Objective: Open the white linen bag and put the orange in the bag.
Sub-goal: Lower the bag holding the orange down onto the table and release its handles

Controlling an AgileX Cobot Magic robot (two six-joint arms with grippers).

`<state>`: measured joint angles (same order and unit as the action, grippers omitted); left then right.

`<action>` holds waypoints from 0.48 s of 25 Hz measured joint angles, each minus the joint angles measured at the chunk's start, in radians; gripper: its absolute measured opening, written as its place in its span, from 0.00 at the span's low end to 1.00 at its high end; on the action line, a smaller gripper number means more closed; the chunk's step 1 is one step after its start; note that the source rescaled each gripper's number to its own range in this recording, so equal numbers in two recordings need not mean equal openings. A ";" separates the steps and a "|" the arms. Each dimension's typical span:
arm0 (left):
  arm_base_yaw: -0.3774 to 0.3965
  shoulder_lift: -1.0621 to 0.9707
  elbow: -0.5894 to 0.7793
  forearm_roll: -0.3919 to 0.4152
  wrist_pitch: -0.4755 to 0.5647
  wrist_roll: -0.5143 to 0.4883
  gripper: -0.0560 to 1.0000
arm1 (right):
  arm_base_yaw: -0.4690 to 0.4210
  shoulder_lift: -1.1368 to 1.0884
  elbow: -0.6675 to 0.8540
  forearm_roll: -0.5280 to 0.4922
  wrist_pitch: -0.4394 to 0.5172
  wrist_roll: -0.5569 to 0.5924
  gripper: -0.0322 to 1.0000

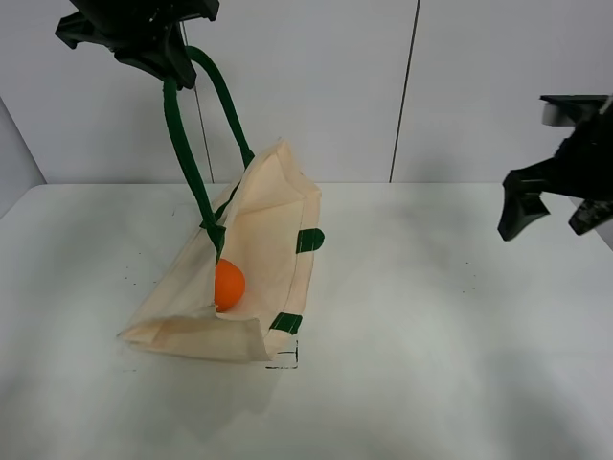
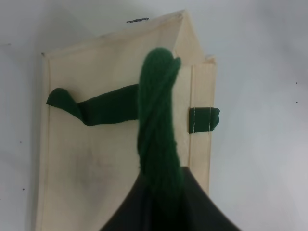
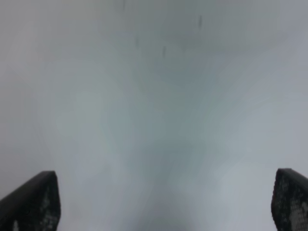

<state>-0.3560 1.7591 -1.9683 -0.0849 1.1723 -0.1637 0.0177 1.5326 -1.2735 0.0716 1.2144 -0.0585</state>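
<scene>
Green strap (image 2: 156,120) in L gripper (image 1: 170,69); R gripper (image 1: 553,213) wide-open.

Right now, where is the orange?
In the exterior high view the orange sits inside the white linen bag, left of centre, below the handle held by the left pincer.

The orange (image 1: 228,285) sits inside the propped-open white linen bag (image 1: 273,240).

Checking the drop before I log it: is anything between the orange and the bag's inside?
Nothing visible. The orange sits in the open mouth of the bag, which the left gripper holds up by its handle.
</scene>
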 joint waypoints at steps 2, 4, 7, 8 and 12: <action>0.000 0.000 0.000 0.000 0.000 0.000 0.05 | 0.000 -0.139 0.118 0.000 0.001 0.000 1.00; 0.000 0.000 0.000 0.000 0.000 0.000 0.05 | 0.000 -0.289 0.216 0.000 0.005 0.000 1.00; 0.000 0.000 0.000 0.000 0.000 0.001 0.05 | 0.000 -0.493 0.352 0.000 0.006 0.000 1.00; 0.000 0.000 0.000 0.000 0.000 0.001 0.05 | 0.000 -0.568 0.397 -0.001 0.006 0.000 1.00; 0.000 0.000 0.000 0.000 0.000 0.002 0.05 | 0.000 -0.850 0.557 -0.002 -0.048 0.000 1.00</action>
<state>-0.3560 1.7591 -1.9683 -0.0849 1.1723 -0.1617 0.0177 0.6828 -0.7163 0.0694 1.1667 -0.0585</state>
